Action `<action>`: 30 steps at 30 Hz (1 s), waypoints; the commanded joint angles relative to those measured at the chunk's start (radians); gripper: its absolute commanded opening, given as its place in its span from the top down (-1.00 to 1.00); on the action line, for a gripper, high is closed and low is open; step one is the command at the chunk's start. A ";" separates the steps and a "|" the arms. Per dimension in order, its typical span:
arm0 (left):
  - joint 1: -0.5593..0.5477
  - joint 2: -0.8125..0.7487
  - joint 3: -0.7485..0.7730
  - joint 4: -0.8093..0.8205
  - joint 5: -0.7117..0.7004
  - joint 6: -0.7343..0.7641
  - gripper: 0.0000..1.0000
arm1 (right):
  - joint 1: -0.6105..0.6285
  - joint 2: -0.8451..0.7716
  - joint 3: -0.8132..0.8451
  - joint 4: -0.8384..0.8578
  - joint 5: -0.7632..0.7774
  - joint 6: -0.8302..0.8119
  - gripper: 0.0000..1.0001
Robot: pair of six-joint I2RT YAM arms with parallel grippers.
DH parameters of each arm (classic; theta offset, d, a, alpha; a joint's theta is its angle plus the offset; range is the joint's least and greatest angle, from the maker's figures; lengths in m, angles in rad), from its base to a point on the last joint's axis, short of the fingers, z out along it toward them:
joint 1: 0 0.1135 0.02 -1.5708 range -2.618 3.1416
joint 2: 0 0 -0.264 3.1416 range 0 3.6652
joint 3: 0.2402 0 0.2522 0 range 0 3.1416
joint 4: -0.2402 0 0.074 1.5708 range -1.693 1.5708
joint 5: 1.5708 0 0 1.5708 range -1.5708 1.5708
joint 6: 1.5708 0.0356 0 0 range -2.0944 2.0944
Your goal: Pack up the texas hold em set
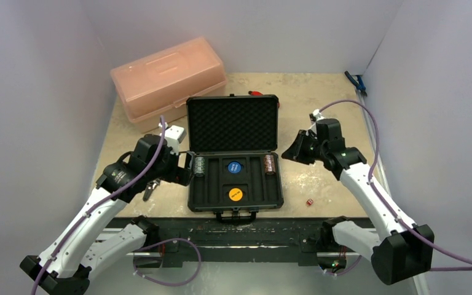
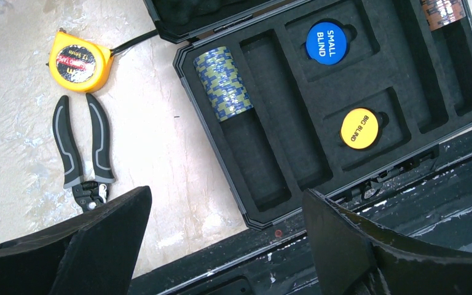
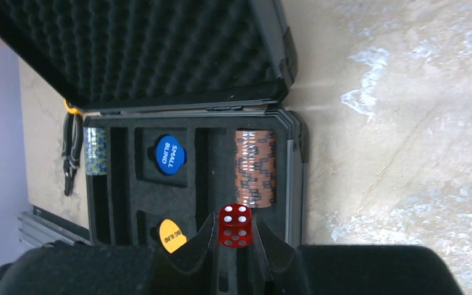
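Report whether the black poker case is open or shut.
Open. On the black case, the foam-lined lid stands raised behind the tray, leaving the grey chip stack and blue disc uncovered.

Top view high from near edge, wrist views close, all sharing tray (image 1: 259,189)

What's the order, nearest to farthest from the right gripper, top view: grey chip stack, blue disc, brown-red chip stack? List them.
From the right gripper, holding the red die:
1. brown-red chip stack, right slot.
2. blue disc, centre.
3. grey chip stack, left slot.
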 commanded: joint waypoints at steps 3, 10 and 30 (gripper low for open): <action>0.007 -0.007 0.004 0.021 -0.012 0.019 -0.85 | 0.119 0.036 0.073 -0.013 0.098 -0.019 1.00; 0.008 -0.008 0.003 0.019 -0.017 0.019 -0.84 | 0.259 0.111 0.155 -0.057 0.264 -0.002 1.00; 0.008 -0.009 0.004 0.018 -0.017 0.018 -0.83 | 0.429 0.180 0.030 -0.049 0.417 0.104 1.00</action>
